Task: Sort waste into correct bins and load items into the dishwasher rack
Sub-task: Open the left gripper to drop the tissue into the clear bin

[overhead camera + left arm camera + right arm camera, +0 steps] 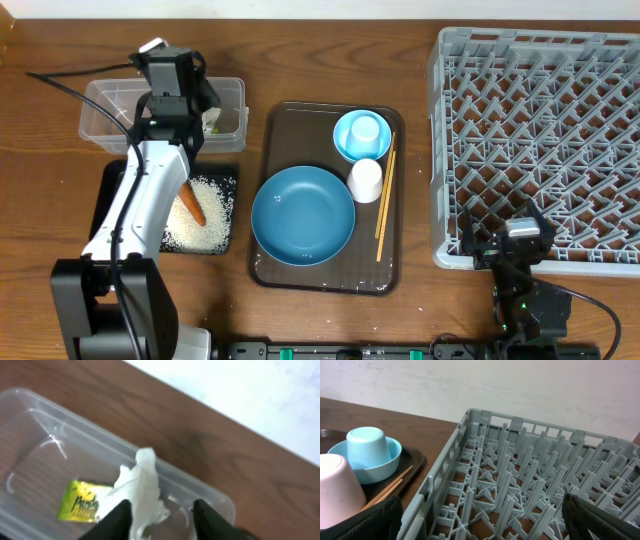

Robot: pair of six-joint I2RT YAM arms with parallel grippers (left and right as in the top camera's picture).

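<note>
My left gripper [205, 108] [162, 507] hangs over the right end of the clear tub [100, 100] [202, 491], jaws apart. Crumpled white tissue [142, 485] lies in the tub, below the fingers. A yellow-green wrapper [80, 501] lies on the tub floor. The black tray [228, 182] holds rice [208, 215] and an orange carrot [192, 205]. The blue dish [303, 215], light-blue bowl [362, 135] [367, 462], white cup [366, 180] [335, 487] and chopsticks [385, 195] [387, 491] rest on the brown tray. My right gripper [515, 240] [480, 522] stands open at the grey rack's [540, 140] [520, 475] near-left corner.
The dark brown serving tray [270, 130] sits mid-table between the bins and the rack. A small light-blue cup stands upside down inside the bowl. A black cable [70, 85] runs across the table's left side. The left arm [140, 200] stretches over the black tray.
</note>
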